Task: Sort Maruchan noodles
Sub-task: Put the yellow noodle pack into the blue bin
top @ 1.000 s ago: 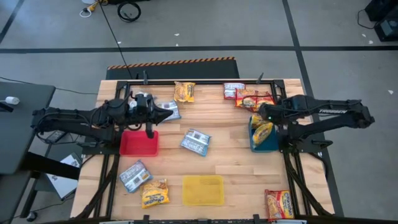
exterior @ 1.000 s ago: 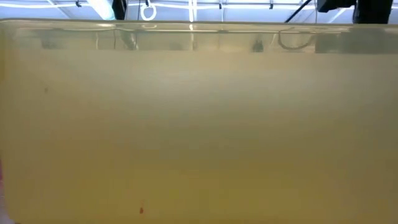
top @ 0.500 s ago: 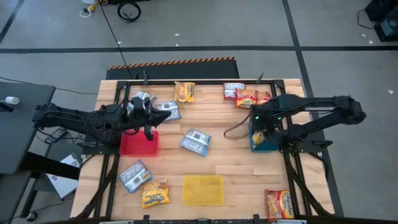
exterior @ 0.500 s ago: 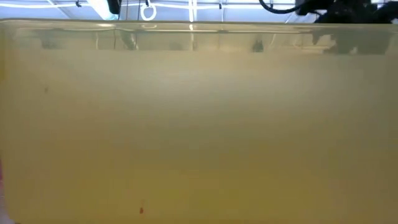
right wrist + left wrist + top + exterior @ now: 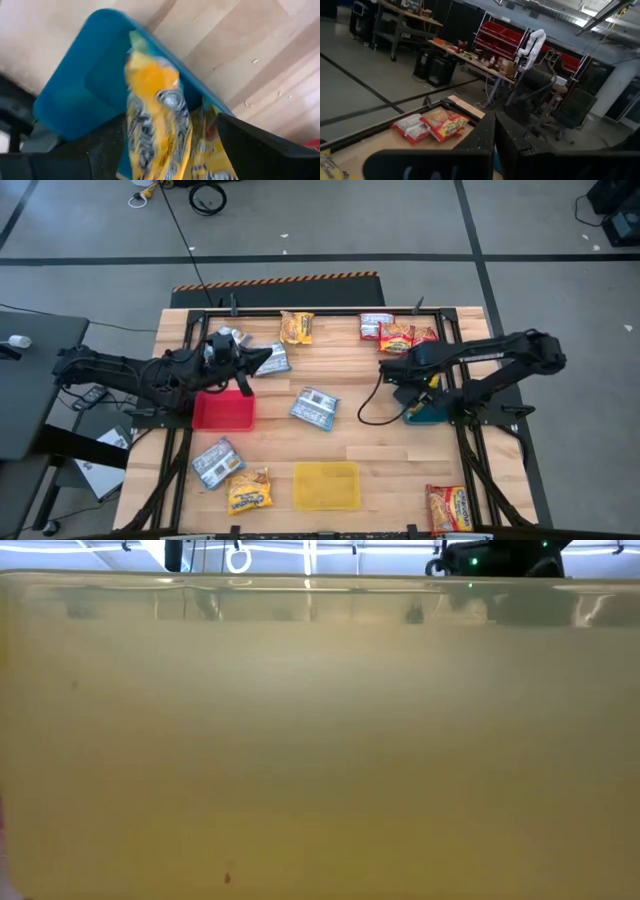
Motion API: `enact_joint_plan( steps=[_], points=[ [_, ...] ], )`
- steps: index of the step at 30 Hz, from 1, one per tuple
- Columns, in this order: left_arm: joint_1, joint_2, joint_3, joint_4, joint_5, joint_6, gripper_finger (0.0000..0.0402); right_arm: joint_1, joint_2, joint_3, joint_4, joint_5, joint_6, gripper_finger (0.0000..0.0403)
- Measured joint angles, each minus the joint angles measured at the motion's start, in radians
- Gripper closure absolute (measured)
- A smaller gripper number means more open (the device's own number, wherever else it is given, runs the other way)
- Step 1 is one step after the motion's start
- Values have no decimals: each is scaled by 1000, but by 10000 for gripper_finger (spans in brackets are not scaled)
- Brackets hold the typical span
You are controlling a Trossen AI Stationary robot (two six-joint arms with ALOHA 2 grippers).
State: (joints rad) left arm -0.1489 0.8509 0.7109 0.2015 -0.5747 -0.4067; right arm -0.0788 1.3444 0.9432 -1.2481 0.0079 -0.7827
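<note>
My right gripper hangs open over the blue tray at the table's right, pointing down. A yellow noodle packet shows blurred between its fingers, above the tray's floor, and a second yellow packet lies beside it. My left gripper is shut and level at the far left, above a blue-and-white packet that lies on the table. Nothing shows between its fingers. Other noodle packets lie flat about the table. My right gripper's fingers stand on either side of the yellow packet. The blur keeps me from telling whether they touch it. The packet stands on end over the blue tray.
A red tray sits at the left, a yellow tray near the front. Loose packets: yellow, blue-white, red, blue-white, blue-white, yellow, red. A yellowish surface fills the low view.
My right hand has gone toward the table's left and down over the blue tray, rolling about its wrist, with its cable now looping over the table. My left hand has stayed in place and turned a little.
</note>
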Motion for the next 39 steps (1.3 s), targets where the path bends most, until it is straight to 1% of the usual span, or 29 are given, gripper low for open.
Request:
enact_joint_plan(
  steps=[2,5,10,15,19,20,21,25,28,33,36,39],
  points=[
    [-9,0,0,1,-2,-14,388,0,10,-22,31,13,56,100],
    [-28,0,0,14,-2,-41,388,0,17,-51,23,22,175,124],
    [-51,0,0,18,-38,-46,388,0,0,-57,-27,-9,425,186],
    [-52,0,0,20,-59,-48,388,-7,-58,-57,-32,-16,601,273],
    [-52,0,0,20,-58,-53,388,-35,-119,-57,-75,-13,684,361],
    [-52,0,0,20,-58,-54,388,-45,-133,-57,-93,-13,703,380],
    [-52,0,0,20,-58,-54,388,-56,-148,-57,-108,-12,720,390],
    [-52,1,0,23,-7,-54,388,-106,-194,-57,-146,16,837,384],
    [-56,3,0,32,25,-54,388,-150,-216,-57,-145,31,937,393],
    [-81,43,0,101,27,-18,388,-227,-222,-56,-156,2,1091,394],
    [-86,90,1,160,28,7,388,-255,-220,-53,-154,-28,1128,396],
    [-83,151,1,211,26,8,388,-266,-220,-36,-147,-56,1113,398]
  ],
)
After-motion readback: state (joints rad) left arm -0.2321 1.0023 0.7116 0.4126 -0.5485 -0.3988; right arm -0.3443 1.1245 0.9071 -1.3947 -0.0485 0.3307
